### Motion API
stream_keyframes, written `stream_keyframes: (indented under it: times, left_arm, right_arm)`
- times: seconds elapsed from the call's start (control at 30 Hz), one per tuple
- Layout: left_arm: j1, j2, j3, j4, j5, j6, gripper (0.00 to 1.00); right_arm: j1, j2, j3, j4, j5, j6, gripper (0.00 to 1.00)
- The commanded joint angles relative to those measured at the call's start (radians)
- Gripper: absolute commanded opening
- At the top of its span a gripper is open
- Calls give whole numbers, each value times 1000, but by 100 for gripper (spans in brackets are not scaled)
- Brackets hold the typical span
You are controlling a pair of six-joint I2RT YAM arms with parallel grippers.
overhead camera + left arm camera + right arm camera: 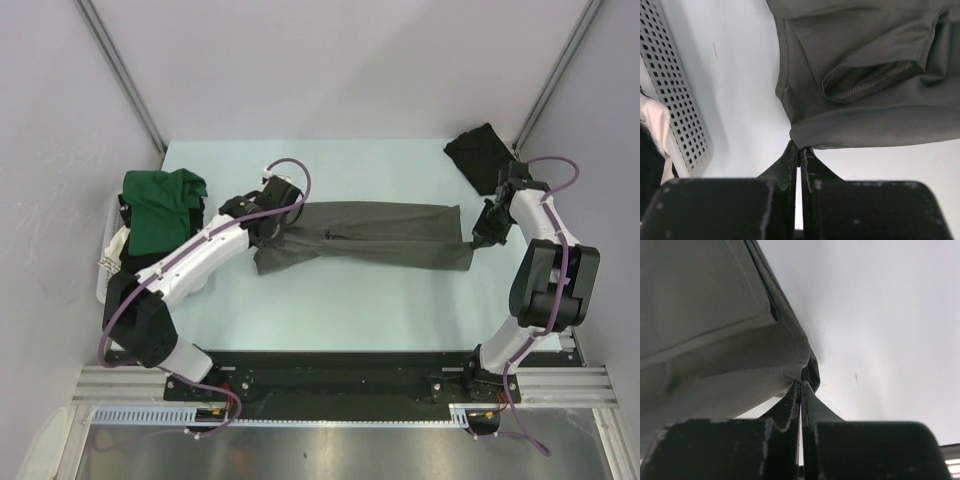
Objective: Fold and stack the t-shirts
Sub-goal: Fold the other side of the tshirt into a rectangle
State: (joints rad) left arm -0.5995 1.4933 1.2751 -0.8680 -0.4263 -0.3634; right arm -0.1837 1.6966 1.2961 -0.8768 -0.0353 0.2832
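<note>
While left gripper (799, 150) and right gripper (801, 386) clamp shut on grey trouser (370, 235) ends — likely fold step — next needs lifting both together.

- Left arm (200, 255), left side of the top view: slim white shell links joined by black joint housings, with a chunky black block at its foot
- Right arm (540, 215), right side: the same white links, with a bulky black elbow housing (555, 285)
- A thin purple cable (305, 180) runs along the left arm, and another (575, 172) along the right
- Both arms are bolted to a long black plate (330, 375) near the bottom of the frame
- The left jaws: matt black fingers (787, 165) tapering to thin tips, with pale scuffed edges and blocky black bodies behind
- The right jaws: the same black tapered fingers (815, 407), with chipped whitish edges
</note>
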Motion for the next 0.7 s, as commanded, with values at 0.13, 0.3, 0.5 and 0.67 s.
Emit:
stream_keyframes:
  times: [0.13, 0.3, 0.5, 0.67]
  left_arm:
    - [70, 82, 127, 43, -55, 92, 0]
    - [84, 140, 190, 53, -58, 124, 0]
    - [96, 217, 250, 63, -60, 145, 0]
    - [110, 266, 286, 72, -57, 175, 0]
  right_arm:
    - [-14, 72, 157, 21, 18, -29, 0]
    - [-14, 152, 270, 7, 20, -26, 0]
    - [-14, 254, 411, -28, 23, -27, 0]
    - [-14, 330, 491, -51, 12, -36, 0]
